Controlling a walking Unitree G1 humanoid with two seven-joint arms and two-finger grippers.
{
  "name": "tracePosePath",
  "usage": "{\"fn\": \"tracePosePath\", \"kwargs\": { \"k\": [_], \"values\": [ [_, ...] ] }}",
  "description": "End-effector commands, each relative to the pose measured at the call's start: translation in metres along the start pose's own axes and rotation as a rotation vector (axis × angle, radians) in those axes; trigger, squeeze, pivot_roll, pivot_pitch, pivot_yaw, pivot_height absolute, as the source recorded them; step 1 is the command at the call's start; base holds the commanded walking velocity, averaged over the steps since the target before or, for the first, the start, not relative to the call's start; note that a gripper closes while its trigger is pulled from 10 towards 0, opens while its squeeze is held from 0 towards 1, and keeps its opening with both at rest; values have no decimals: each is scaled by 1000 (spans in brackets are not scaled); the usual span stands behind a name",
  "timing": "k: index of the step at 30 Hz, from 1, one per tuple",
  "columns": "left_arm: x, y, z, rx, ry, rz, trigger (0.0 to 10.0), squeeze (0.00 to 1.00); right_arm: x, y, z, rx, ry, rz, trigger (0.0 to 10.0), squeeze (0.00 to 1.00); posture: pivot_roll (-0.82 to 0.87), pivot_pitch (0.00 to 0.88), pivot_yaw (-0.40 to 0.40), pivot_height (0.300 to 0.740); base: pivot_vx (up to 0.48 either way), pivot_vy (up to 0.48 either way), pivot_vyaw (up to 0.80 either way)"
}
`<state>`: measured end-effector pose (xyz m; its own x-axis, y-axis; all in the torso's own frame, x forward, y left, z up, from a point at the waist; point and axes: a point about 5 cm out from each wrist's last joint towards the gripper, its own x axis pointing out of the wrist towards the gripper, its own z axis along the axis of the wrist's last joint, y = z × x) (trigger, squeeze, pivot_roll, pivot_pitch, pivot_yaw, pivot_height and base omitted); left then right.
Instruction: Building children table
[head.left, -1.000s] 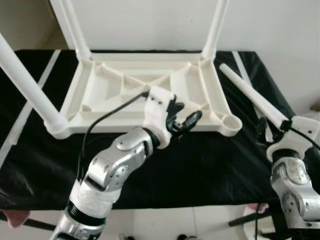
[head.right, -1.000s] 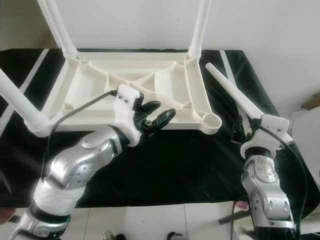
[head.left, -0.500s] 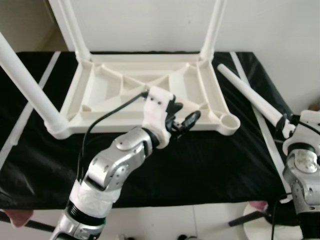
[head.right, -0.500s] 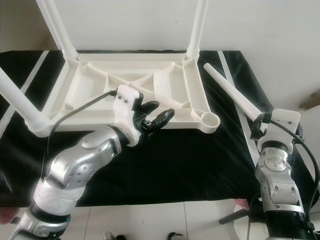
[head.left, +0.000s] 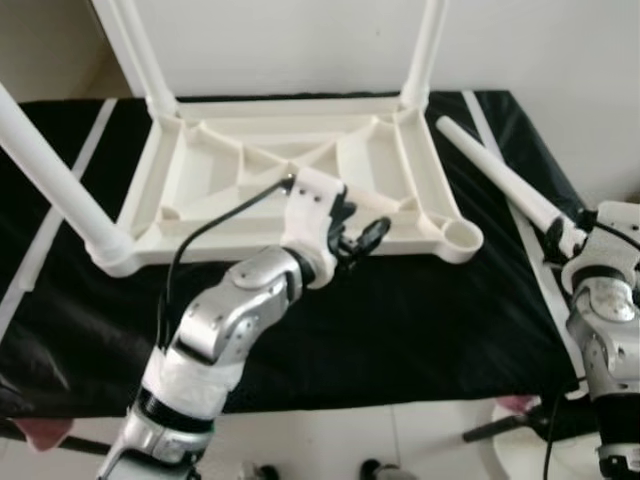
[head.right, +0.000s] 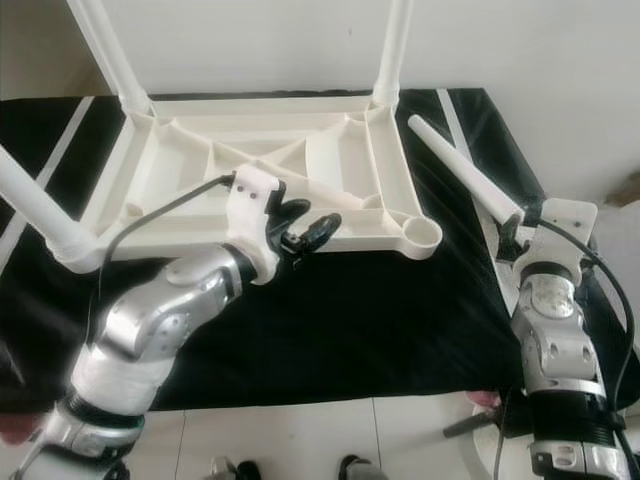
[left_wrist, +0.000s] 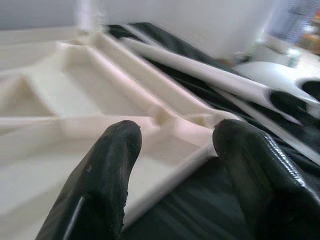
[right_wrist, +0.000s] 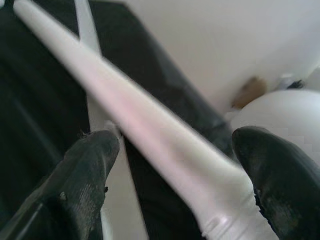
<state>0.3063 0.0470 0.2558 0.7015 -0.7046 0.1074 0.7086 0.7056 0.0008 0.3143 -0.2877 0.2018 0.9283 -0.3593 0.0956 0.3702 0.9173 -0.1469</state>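
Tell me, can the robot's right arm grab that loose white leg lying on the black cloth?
Probably yes. The right gripper is already at the thick end of the loose leg, open, with a finger on each side of it in the right wrist view, and nothing lies between them.

Left arm (head.left: 235, 320): silver metallic segments, rounded joints, white wrap on lower segment. White wrist housing, two small dark holes. Black cable looped from wrist down along arm. Left gripper (head.left: 358, 238): glossy black fingers (left_wrist: 105, 175). Right arm (head.right: 550, 340): silver, white wrist housing, black cable. Right gripper (right_wrist: 165, 165): black fingers.
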Motion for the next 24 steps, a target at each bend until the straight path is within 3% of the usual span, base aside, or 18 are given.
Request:
{"fn": "tracePosePath", "kwargs": {
  "k": [1, 10, 17, 24],
  "values": [
    [-2, 6, -1, 9, 21, -3, 10000, 0, 1, -5, -3, 0, 41, 19, 10000, 0, -160, 316, 40, 740, 0, 0, 0],
    [-8, 21, 7, 13, 11, 55, 10000, 0, 6, -25, 10, -100, 30, -27, 10000, 0, -149, 349, 41, 740, 0, 0, 0],
    [-9, 19, 5, 2, 18, 51, 10000, 0, 13, -27, 12, -45, 88, -9, 10000, 0, -147, 347, 48, 740, 0, 0, 0],
    [-6, 16, 7, -13, 5, 39, 10000, 0, 32, -31, 25, 17, 186, 133, 10000, 0, -160, 340, 41, 740, 0, 0, 0]
  ]
}}
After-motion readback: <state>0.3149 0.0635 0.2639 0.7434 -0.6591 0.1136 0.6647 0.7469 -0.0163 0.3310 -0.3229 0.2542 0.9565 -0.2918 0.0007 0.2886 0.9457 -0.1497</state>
